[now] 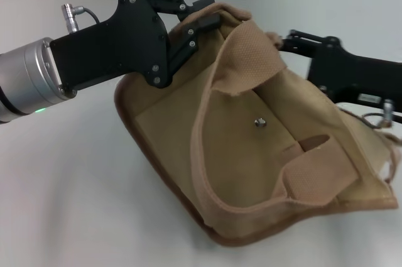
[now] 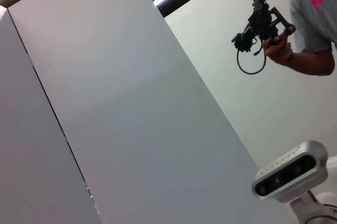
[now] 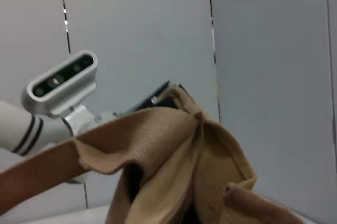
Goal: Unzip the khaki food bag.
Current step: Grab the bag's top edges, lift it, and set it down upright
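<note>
The khaki food bag (image 1: 251,147) is held up tilted over the white table, its front pocket with the silver snap stud (image 1: 259,122) facing up and a wide webbing handle (image 1: 314,176) draped across it. My left gripper (image 1: 200,28) is at the bag's upper rim, shut on the fabric edge there. From the right, my right gripper (image 1: 286,42) reaches to the bag's top at its far side, and the cloth hides its tips. The right wrist view shows the bag's rumpled top (image 3: 174,150) close up. No zipper shows in any view.
The white table (image 1: 69,191) spreads out to the left and front of the bag. Grey wall panels (image 2: 131,108) stand behind. In the left wrist view a person (image 2: 316,18) holds a hand-held device, and a camera head (image 2: 289,174) shows low down.
</note>
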`<state>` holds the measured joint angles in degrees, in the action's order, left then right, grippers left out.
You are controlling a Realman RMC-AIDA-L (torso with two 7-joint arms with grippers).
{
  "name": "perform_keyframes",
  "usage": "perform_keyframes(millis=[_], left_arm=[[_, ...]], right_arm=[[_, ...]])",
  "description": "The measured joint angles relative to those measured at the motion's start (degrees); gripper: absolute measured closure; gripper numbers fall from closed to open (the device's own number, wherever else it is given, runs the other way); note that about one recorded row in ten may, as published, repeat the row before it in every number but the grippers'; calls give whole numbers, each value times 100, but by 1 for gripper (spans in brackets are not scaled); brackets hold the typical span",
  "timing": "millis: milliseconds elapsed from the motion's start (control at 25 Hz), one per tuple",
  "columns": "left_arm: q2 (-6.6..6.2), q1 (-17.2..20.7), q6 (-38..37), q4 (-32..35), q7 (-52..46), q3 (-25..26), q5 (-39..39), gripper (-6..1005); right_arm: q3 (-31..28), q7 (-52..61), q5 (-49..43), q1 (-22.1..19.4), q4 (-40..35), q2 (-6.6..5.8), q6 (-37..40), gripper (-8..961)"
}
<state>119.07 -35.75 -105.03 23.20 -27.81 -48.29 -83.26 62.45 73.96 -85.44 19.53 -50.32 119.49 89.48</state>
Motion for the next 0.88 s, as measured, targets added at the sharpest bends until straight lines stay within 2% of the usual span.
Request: perform_keyframes(millis=[440, 680, 880], left_arm=[[3, -1, 5, -1, 4, 3, 124, 912], [0, 2, 13, 1, 5, 2, 163, 913], [2, 4, 12, 1, 5, -11, 163, 913]], right_arm=[[-911, -1371, 40, -455, 711, -1, 1224, 110], [-1813, -2013, 398, -509, 1440, -22, 1875, 114], [-2134, -2399, 415, -518, 1552, -10, 2087, 118]])
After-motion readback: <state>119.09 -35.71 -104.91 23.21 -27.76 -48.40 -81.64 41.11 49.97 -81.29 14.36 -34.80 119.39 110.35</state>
